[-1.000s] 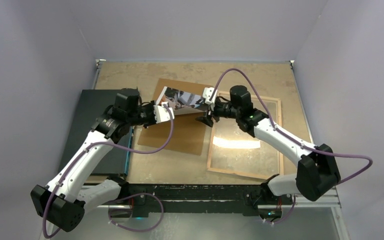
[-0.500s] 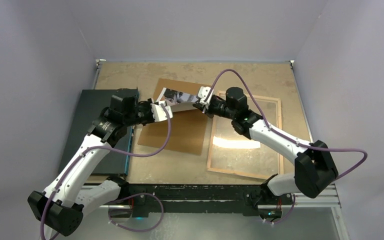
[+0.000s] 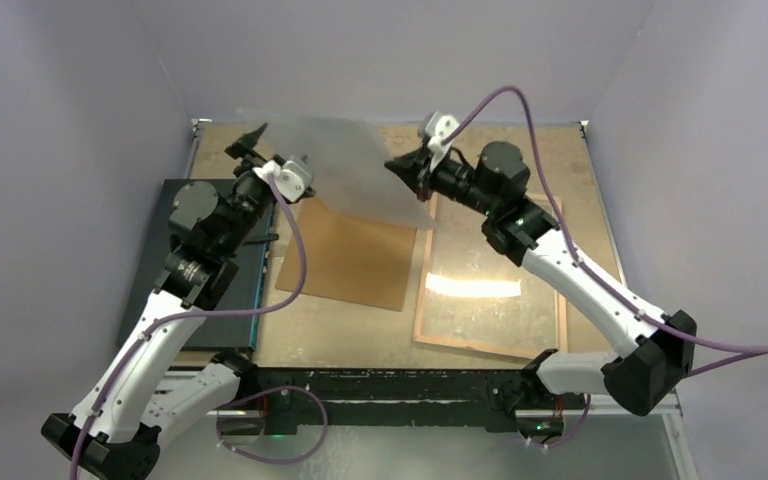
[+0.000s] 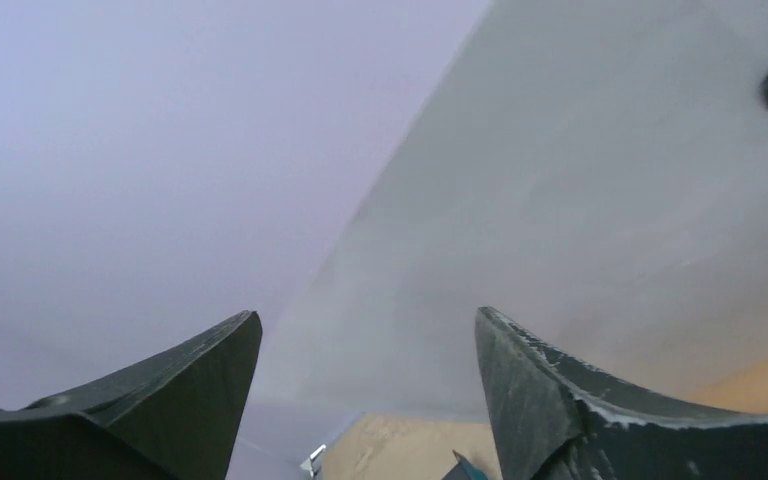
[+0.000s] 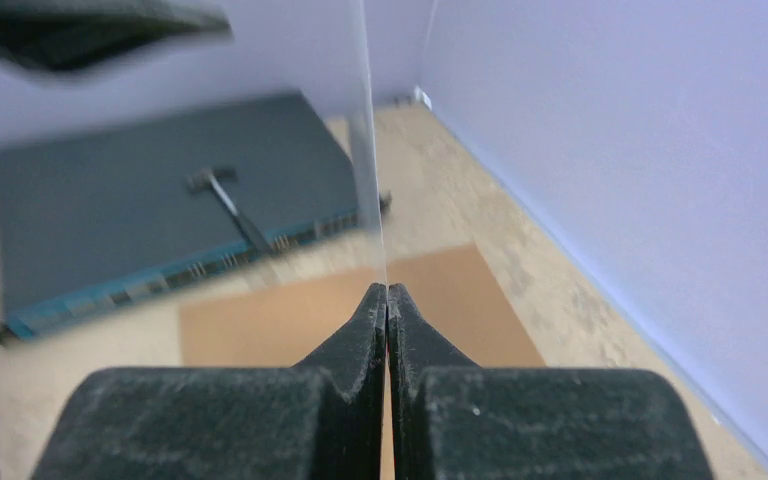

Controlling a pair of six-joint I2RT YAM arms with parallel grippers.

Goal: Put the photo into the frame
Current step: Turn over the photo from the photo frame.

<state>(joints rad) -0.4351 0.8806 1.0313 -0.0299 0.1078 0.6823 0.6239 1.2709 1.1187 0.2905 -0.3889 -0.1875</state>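
The photo (image 3: 345, 165) hangs in the air over the back of the table, its pale grey back towards the top camera. My right gripper (image 3: 402, 165) is shut on the photo's right edge. In the right wrist view the jaws (image 5: 387, 292) pinch the thin sheet (image 5: 368, 200), seen edge-on. My left gripper (image 3: 252, 142) is open at the sheet's left edge. In the left wrist view nothing lies between the spread fingers (image 4: 365, 335), and the grey sheet (image 4: 580, 200) fills the space beyond them. The frame (image 3: 550, 270) lies flat at the right, wood side up, its pane glinting.
The brown backing board (image 3: 350, 265) lies flat mid-table, below the raised photo. A dark flat board (image 3: 165, 265) with a blue edge lies at the left. Pale walls close the back and both sides. Purple cables arch over both arms.
Both arms rose and swung the photo up off the backing board, turning its pale back upward. The right gripper closed on the photo's right edge and the left gripper opened and let go.
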